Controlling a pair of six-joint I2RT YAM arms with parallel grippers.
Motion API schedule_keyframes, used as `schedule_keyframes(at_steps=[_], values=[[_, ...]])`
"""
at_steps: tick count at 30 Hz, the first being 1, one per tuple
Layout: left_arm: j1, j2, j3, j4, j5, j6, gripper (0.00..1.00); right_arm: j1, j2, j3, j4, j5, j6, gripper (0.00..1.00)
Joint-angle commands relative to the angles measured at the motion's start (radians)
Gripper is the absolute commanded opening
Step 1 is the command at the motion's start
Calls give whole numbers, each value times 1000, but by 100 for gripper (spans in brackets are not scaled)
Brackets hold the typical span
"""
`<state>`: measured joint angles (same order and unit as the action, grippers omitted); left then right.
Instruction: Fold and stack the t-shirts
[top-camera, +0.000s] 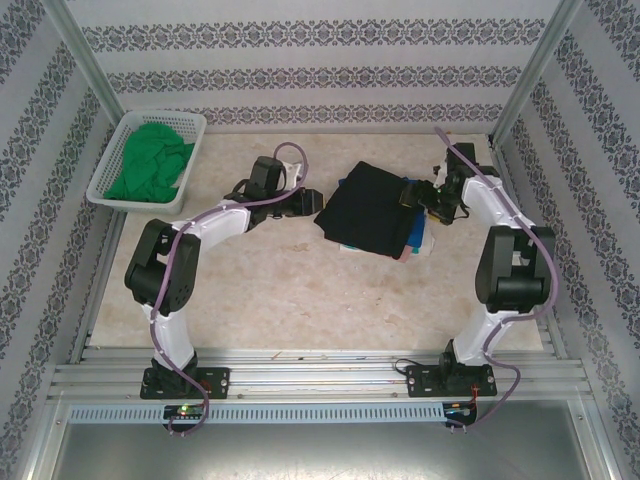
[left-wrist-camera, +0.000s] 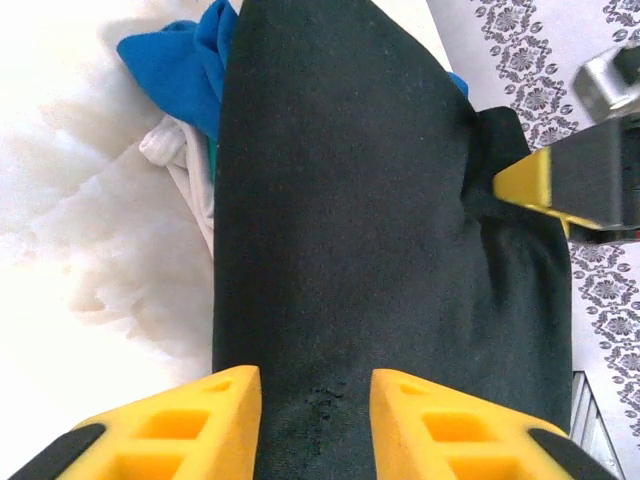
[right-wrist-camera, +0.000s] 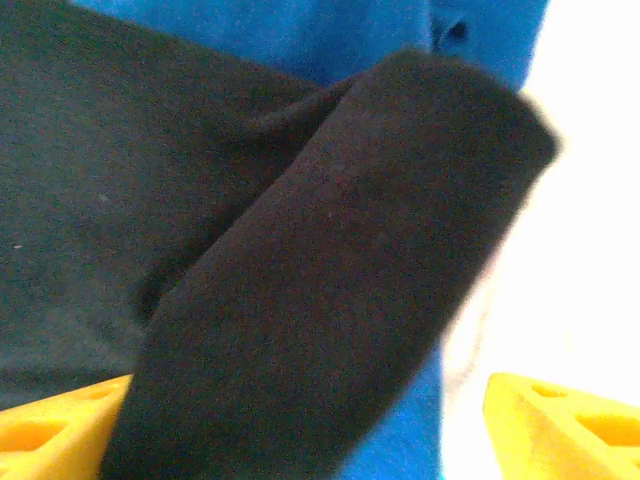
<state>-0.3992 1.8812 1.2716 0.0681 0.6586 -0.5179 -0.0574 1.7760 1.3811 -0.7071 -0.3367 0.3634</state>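
Observation:
A folded black t-shirt (top-camera: 368, 208) lies mid-table on top of a blue t-shirt (top-camera: 418, 238). At its left edge is my left gripper (top-camera: 305, 203). In the left wrist view the left gripper (left-wrist-camera: 315, 385) has its yellow fingers (left-wrist-camera: 190, 415) apart, and the flat black t-shirt (left-wrist-camera: 350, 200) runs between them. The blue t-shirt (left-wrist-camera: 175, 65) and a bit of white cloth (left-wrist-camera: 190, 175) peek out at its side. My right gripper (top-camera: 415, 195) is at the stack's right edge. In the right wrist view the right gripper (right-wrist-camera: 305, 400) stands wide open around a loose black fold (right-wrist-camera: 330, 270) lying over blue cloth (right-wrist-camera: 330, 35).
A white lattice basket (top-camera: 113, 150) at the back left holds a green t-shirt (top-camera: 150, 162). Patterned walls close in the table on three sides. The near half of the marble tabletop (top-camera: 300, 290) is bare.

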Motion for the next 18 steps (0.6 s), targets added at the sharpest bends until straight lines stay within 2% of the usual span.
schedule_keyframes(at_steps=[1, 11, 15, 18], values=[[-17, 15, -19, 47, 31, -5, 39, -7, -26, 31, -29, 50, -23, 83], [-36, 53, -34, 137, 86, -74, 38, 2, 98, 117, 41, -26, 24, 72], [-44, 79, -15, 130, 115, -82, 37, 2, 141, 151, 32, -35, 35, 70], [-47, 76, -35, 155, 122, -99, 37, 5, 143, 140, 52, -39, 45, 63]])
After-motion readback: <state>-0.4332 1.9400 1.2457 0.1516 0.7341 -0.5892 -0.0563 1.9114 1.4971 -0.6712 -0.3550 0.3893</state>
